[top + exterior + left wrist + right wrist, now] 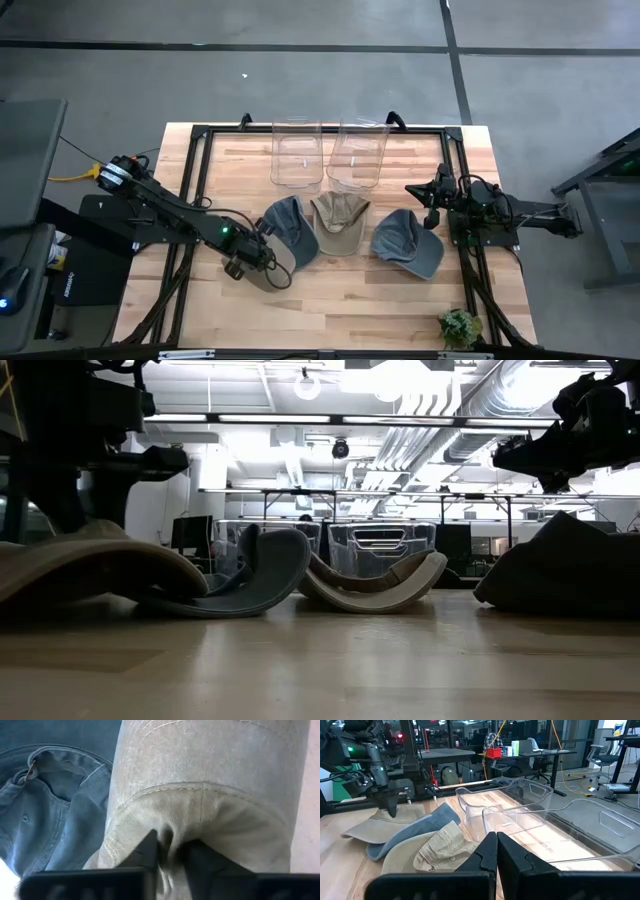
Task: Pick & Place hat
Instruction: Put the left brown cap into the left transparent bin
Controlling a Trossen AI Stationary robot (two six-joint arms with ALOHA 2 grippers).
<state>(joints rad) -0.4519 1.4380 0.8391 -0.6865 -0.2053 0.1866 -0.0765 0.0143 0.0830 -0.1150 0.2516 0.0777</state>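
On the table, left hand (pixel 262 262) pinches the tan cap's crown.

Seen from above, the wooden table (pixel 330 300) carries two clear bins (pixel 297 152) (pixel 358 155) side by side at its far edge. In front of them lie three caps in a row: a blue cap (pixel 287 228), an open tan cap (pixel 338 222) and a blue-grey cap (pixel 409 243). The left gripper (pixel 262 262) sits at a tan cap's crown beside the first cap, apparently pinching it. The right gripper (pixel 428 200) hovers near the right edge. A small plant (pixel 460 327) stands at the near right corner.
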